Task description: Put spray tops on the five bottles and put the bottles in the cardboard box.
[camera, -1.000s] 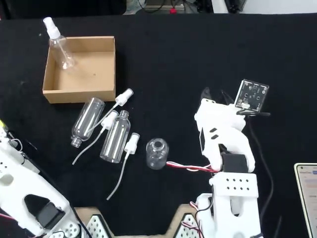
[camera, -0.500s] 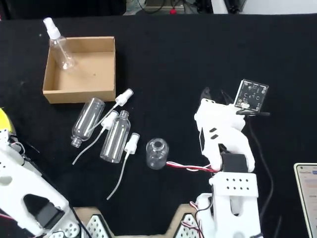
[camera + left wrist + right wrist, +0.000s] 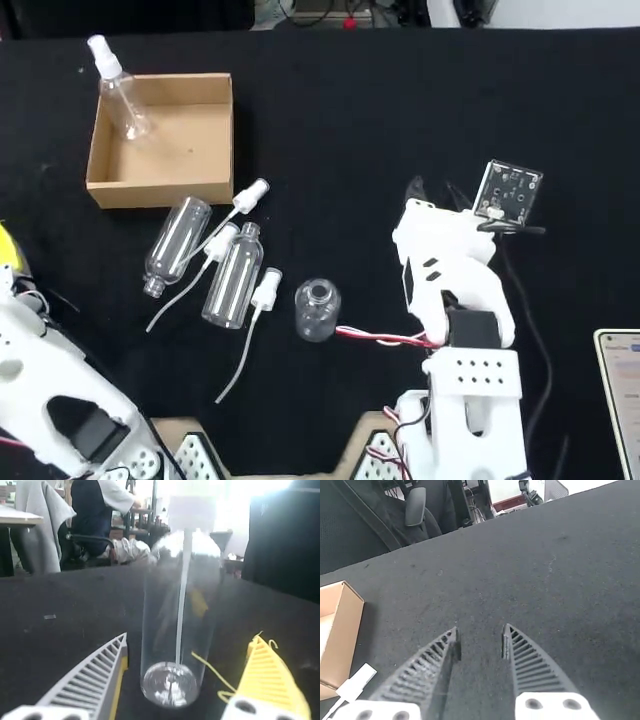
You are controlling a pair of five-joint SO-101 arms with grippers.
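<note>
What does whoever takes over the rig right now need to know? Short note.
Grippers: left gripper is open and straddles a capped bottle, with a gap showing on each side. The right gripper is open over the table, holding nothing.
Things: the cardboard box holds one boxed bottle, spray top on, leaning in a corner. In front of the box are two lying bottles, one upright bottle and three loose spray tops.
Done: two bottles topped, one in the box.
Left: top three bottles, box four.

An office or lab: swivel chairs (image 3: 417, 505) and desks (image 3: 17, 516) behind the black-clothed table (image 3: 340, 110).
</note>
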